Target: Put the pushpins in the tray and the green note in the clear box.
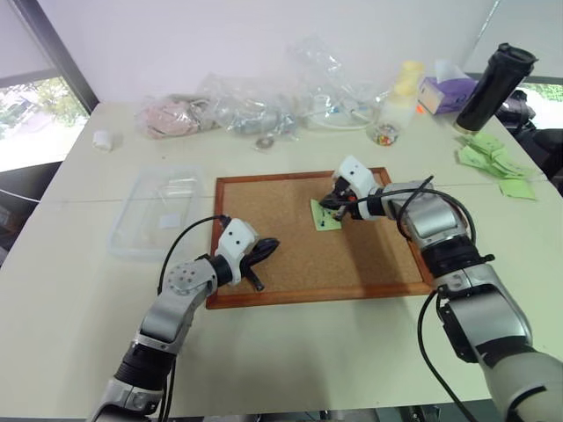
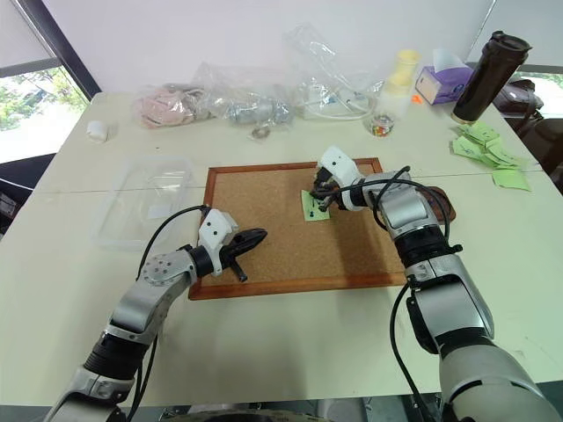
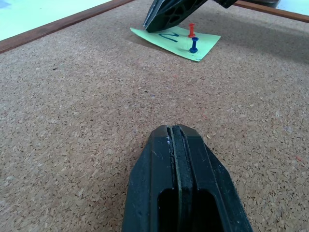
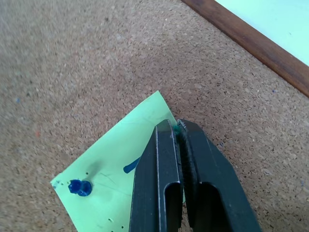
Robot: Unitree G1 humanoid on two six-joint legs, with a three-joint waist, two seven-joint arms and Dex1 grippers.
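The green note lies on the corkboard, with a red pushpin and a blue pushpin standing in it. My right gripper is shut, its tips down on the note's far edge. I cannot tell whether anything is pinched between them. Over the board's near left part, my left gripper is shut and holds nothing. The clear box sits left of the board. Right of the board lies the dark tray, partly hidden behind my right arm.
Clear plastic bags are piled along the back of the table. A small glass jar, a purple tissue box and a black bottle stand back right. A heap of green slips lies at the right edge.
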